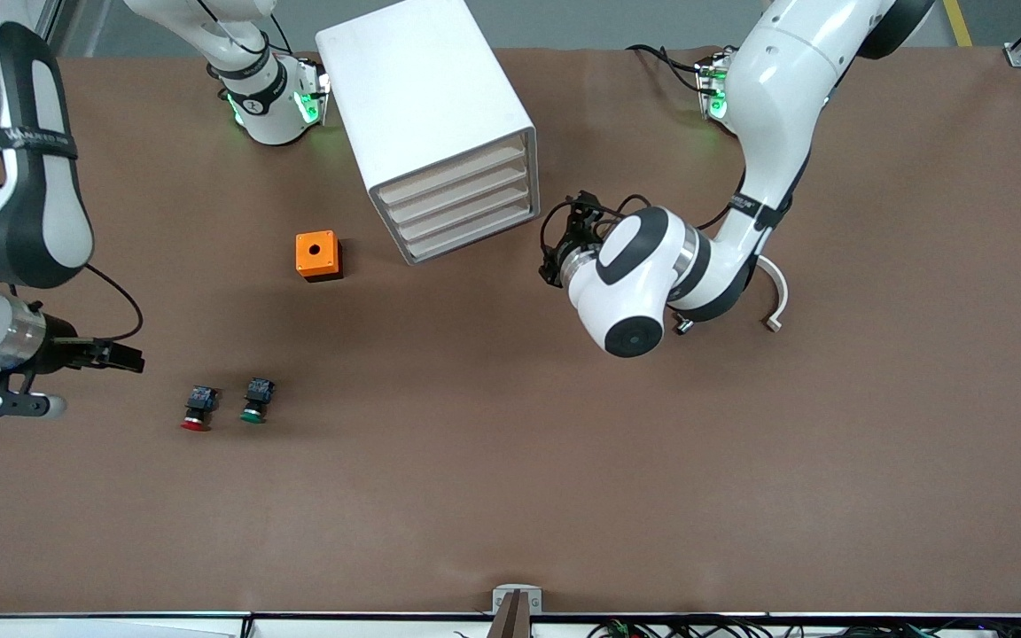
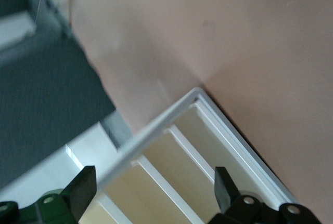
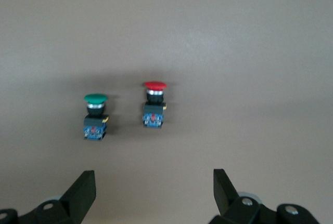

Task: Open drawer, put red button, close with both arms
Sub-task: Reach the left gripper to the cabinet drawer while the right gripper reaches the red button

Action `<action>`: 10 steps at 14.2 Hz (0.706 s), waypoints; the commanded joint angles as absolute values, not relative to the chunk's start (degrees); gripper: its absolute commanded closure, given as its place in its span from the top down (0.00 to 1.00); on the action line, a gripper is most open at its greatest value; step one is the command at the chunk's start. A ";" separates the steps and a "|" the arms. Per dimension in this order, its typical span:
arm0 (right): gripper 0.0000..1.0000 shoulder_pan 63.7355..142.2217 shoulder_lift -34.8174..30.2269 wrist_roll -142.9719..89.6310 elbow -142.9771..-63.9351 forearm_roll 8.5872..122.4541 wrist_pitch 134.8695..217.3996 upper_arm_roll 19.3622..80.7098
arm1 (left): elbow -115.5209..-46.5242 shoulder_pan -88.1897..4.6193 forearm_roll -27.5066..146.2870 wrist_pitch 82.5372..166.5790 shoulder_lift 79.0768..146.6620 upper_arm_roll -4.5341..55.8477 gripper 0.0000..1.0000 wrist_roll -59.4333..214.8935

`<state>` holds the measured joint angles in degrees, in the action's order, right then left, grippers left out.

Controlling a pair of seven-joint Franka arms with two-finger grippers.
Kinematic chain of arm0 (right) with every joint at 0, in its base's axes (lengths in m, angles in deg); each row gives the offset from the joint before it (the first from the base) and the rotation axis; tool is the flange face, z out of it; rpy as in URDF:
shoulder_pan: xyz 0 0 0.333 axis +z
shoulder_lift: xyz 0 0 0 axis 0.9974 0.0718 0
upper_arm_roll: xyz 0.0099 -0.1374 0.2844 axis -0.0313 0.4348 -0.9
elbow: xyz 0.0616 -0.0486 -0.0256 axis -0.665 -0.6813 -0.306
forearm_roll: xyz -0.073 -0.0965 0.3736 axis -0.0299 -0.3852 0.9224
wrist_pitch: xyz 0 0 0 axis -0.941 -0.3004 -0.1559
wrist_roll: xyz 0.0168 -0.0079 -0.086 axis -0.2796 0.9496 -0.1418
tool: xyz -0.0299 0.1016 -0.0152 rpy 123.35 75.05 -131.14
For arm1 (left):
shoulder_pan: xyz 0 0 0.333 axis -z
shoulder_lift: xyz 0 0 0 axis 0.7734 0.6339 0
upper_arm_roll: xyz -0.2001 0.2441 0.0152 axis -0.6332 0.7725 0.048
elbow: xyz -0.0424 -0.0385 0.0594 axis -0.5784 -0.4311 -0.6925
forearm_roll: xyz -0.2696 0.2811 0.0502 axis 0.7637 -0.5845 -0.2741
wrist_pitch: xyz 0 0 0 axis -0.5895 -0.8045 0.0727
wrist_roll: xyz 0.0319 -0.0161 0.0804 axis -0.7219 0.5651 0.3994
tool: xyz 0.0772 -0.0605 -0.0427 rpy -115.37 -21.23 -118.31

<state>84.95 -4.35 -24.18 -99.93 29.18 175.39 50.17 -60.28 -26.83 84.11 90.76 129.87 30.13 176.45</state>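
Note:
The red button (image 1: 197, 410) (image 3: 154, 105) lies on the brown table toward the right arm's end, its cap pointing at the front camera. My right gripper (image 1: 125, 358) (image 3: 154, 182) hovers beside it, open and empty. The white cabinet (image 1: 422, 89) stands at the back of the table, its stacked beige drawers (image 1: 462, 199) (image 2: 171, 167) all pushed in. My left gripper (image 1: 564, 244) (image 2: 154, 182) is open, close in front of the drawer fronts at the cabinet's corner toward the left arm's end, and touches nothing.
A green-capped button (image 1: 254, 401) (image 3: 95, 117) lies right beside the red one, toward the cabinet. A small orange box (image 1: 319, 255) with a hole stands between the buttons and the cabinet.

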 commanded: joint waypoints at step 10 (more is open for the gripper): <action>1.00 84.21 7.54 -19.00 -109.46 35.68 200.88 49.33 | -56.81 -26.31 102.77 90.01 142.18 30.36 0.73 196.00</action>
<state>84.33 6.61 -20.06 -109.19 31.81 200.16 50.00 -58.28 -26.77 99.86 90.79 140.62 30.33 194.55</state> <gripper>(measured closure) 0.000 0.207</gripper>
